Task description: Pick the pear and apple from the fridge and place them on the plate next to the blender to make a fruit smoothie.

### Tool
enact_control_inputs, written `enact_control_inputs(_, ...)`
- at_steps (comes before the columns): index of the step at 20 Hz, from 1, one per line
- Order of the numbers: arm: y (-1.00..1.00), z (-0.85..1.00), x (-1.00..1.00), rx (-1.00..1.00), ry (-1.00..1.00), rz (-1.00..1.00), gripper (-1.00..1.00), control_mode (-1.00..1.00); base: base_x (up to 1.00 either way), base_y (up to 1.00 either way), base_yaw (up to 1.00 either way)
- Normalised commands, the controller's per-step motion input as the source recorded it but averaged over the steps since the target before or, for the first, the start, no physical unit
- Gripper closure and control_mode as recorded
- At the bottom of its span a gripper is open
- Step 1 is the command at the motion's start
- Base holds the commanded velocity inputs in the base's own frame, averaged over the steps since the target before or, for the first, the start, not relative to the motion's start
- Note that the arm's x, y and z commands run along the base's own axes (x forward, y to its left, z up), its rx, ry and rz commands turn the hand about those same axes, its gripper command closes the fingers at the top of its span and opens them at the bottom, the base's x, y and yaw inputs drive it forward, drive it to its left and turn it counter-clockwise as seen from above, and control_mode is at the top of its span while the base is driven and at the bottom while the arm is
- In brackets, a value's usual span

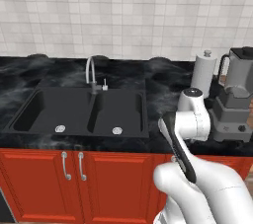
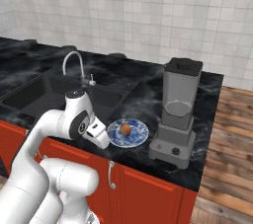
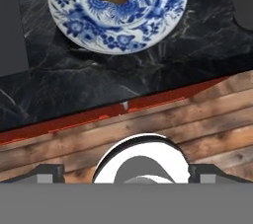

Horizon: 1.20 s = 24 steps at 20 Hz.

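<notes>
Resting on plate (image 2: pixel 140 136): apple (image 2: pixel 126 129), centred
Plate: left of blender (image 2: pixel 178 111), near counter (image 2: pixel 148 90) edge
Gripper: fingers spread wide open

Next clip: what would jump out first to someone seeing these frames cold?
The blue-patterned plate near the front edge of the black counter, with the red-orange apple sitting on it, just left of the grey blender. The white arm bends low in front of the counter by the plate. Further left lies the black double sink with its curved faucet.
</notes>
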Motion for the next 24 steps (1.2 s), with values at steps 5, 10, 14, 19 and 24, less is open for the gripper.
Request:
enact_control_inputs(5, 0.0, 0.0, 0.0, 0.0, 0.0, 0.0, -1.0, 1.0, -0.34, 0.18, -0.18)
enact_control_inputs(10, 0.0, 0.0, 0.0, 0.0, 0.0, 0.0, -1.0, 1.0, -0.45, 0.16, -0.51)
enact_control_inputs(14, 0.0, 0.0, 0.0, 0.0, 0.0, 0.0, -1.0, 1.0, -0.36, 0.21, -0.73)
enact_control_inputs(19, 0.0, 0.0, 0.0, 0.0, 0.0, 0.0, -1.0, 1.0, -0.22, 0.29, -0.83)
enact_control_inputs(24, 0.0, 0.0, 0.0, 0.0, 0.0, 0.0, -1.0, 1.0, -0.03, 0.26, -0.82)
